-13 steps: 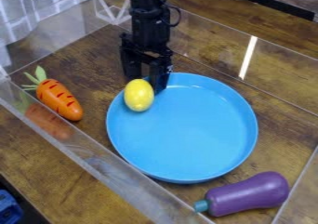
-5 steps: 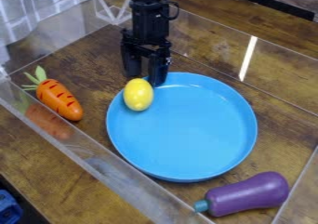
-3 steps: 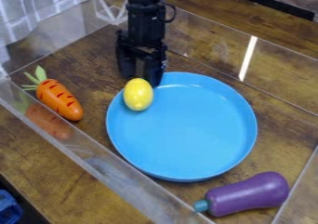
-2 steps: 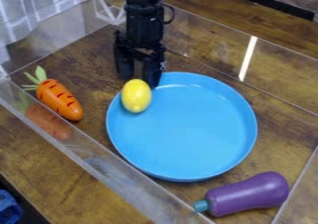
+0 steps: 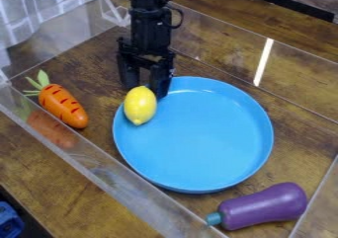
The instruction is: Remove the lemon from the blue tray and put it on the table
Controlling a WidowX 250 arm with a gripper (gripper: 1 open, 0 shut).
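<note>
The yellow lemon (image 5: pixel 140 106) rests at the left rim of the round blue tray (image 5: pixel 211 143), which lies on the dark wood table (image 5: pixel 224 44). My black gripper (image 5: pixel 142 82) points down just behind the lemon. It is open, and its fingertips (image 5: pixel 126 79) stand on either side of the lemon's far top. I cannot tell whether they touch the fruit. Nothing is held.
An orange carrot (image 5: pixel 61 105) with a green top lies left of the tray. A purple eggplant (image 5: pixel 262 206) lies at the front right. Clear plastic walls (image 5: pixel 79 173) fence the table along the front and left.
The gripper has shifted a little to the left and stayed open. The lemon has slid slightly left and toward the front, onto the tray's rim.
</note>
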